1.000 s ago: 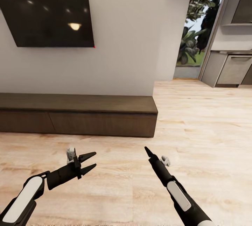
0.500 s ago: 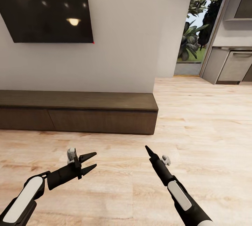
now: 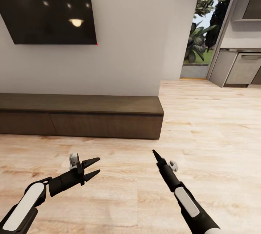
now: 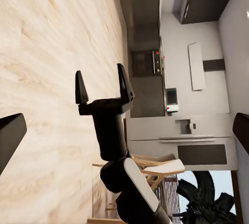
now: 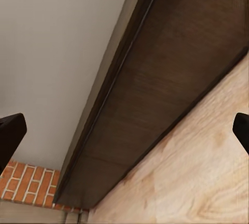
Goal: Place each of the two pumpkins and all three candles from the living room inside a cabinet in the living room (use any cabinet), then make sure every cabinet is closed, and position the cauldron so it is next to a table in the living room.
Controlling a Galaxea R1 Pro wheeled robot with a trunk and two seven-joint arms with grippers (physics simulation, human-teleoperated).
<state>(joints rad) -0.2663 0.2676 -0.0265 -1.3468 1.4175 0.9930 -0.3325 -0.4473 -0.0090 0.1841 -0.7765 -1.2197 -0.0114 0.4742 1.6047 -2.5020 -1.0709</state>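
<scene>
Cabinet [image 3: 105, 125] at twelve o'clock, drawers flush. Left gripper [image 3: 92, 168] at seven, right gripper [image 4: 102, 84] at five: both fingers spread, empty.

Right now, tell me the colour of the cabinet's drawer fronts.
Dark brown wood grain on the cabinet, seen best in the head view.

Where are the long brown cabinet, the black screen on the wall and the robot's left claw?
cabinet [image 3: 105, 125]: head view, on its front panel.
screen [image 3: 50, 7]: head view, on its dark face.
left gripper [image 3: 95, 168]: head view, in the gap between its open fingertips.
</scene>
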